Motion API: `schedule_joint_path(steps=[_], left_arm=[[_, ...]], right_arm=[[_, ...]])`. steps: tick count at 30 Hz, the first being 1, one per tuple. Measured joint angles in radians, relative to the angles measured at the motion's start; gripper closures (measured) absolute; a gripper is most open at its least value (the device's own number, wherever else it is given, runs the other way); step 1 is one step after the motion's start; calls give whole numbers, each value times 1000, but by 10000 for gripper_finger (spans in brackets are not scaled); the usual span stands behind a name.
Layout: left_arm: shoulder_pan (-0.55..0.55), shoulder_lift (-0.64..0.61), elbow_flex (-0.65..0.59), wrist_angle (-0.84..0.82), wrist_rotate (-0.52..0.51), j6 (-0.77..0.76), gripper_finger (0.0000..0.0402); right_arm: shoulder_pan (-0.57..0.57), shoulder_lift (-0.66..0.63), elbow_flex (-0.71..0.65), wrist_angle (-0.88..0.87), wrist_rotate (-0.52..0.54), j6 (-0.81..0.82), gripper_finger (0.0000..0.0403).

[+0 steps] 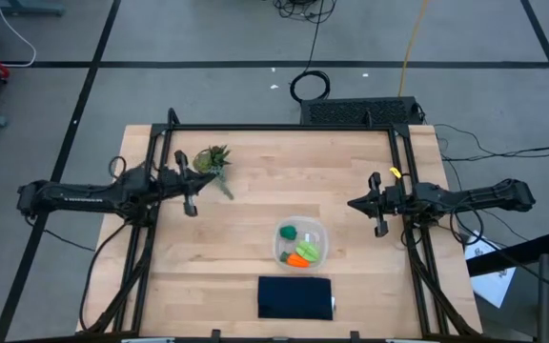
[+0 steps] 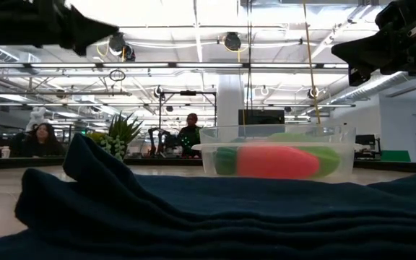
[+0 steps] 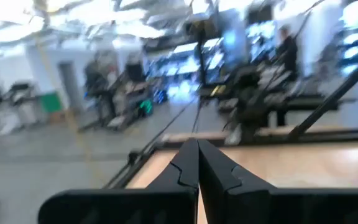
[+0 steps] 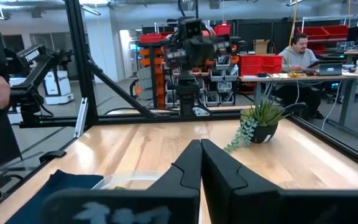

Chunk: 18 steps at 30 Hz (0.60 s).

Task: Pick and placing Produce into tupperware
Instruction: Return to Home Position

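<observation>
The clear tupperware (image 1: 300, 243) stands on the table right of centre, with all three produce pieces inside: a dark green lump (image 1: 288, 232), a lime-green piece (image 1: 312, 250) and an orange carrot (image 1: 299, 260). The low view shows the tupperware (image 2: 276, 137) behind the cloth, with the carrot (image 2: 276, 161) lying on its floor. My left gripper (image 1: 198, 181) is shut and raised at the table's left. My right gripper (image 1: 349, 203) is shut and raised at the table's right. The fingertips meet in both wrist views, left (image 3: 197, 152) and right (image 4: 200, 149). Neither touches anything.
A folded dark navy cloth (image 1: 295, 296) lies at the near edge, just in front of the tupperware. A potted succulent sits near the far left, close to my left gripper. A black frame (image 1: 284, 127) borders the table. People sit in the room beyond (image 2: 42, 139).
</observation>
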Motion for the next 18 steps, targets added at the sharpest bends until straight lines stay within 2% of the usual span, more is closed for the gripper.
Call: schedule_joint_path(steps=[3, 9, 14, 18], left_arm=[[-4, -57, 0, 1, 50, -3, 402], [-90, -136, 0, -97, 66, -10, 402], [-182, -199, 0, -252, -24, 96, 402], [-178, -240, 0, -377, -46, 123, 402]], right_arm=[[0, 0, 0, 0, 0, 15, 403], [0, 0, 0, -16, 0, 18, 403], [0, -1, 0, -19, 0, 18, 403], [0, -1, 0, -19, 0, 13, 403]])
